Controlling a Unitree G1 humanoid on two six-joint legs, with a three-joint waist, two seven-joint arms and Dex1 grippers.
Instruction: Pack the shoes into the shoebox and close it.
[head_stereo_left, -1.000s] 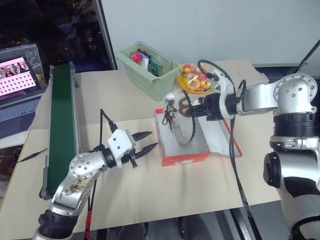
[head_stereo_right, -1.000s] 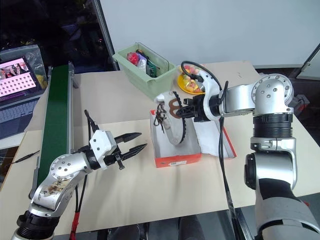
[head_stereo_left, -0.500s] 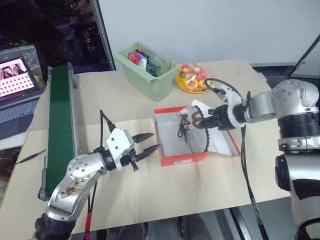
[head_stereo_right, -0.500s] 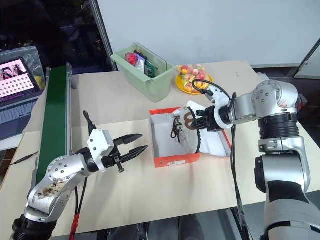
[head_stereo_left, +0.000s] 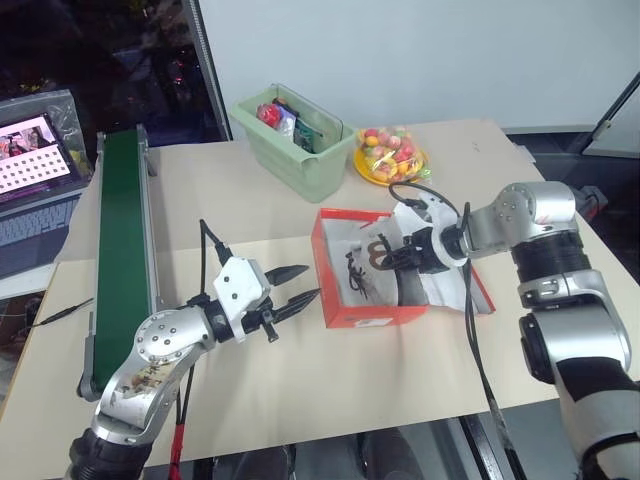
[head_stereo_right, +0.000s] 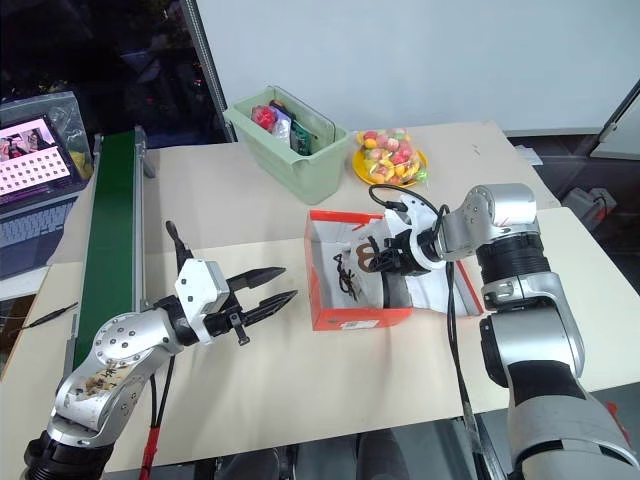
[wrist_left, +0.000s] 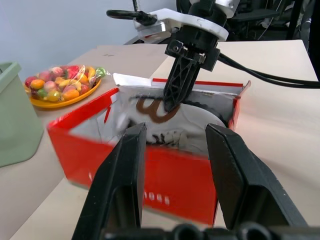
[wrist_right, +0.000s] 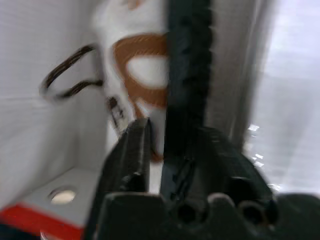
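— Looking down at the table, where was the sneaker?

— Inside the open red shoebox, on its edge. Its laces faced the robot's left and its black sole faced the hinge side, on the right. Its long axis ran along the box's own, away from the robot. Whether a second shoe lay under it, I could not tell.

— And the right hand?

— It was dipped into the box from the right, against the sole. In its own wrist view the sole stood right in front of it, but I could not tell whether it gripped the sneaker or had let go.

— The left hand?

— It was partly open and empty. It hovered above the table just left of the box, pointing level at the box's left wall.

— So which arm was better placed?

— The right was nearest the sneaker. The lid was the catch, though. It lay flat on the table to the right of the box, white side up, directly beneath the right forearm. I judged the arm had to lift clear before the lid could swing over to the left.

— Was there room for that?

— Bare table lay in front of the box and between it and the left hand. The green bin and the plate of sweets stood behind the box, near but not touching it. The conveyor belt was well off to the left. The main risk seemed to be the sneaker's upper edge catching the lid if it stayed propped up.
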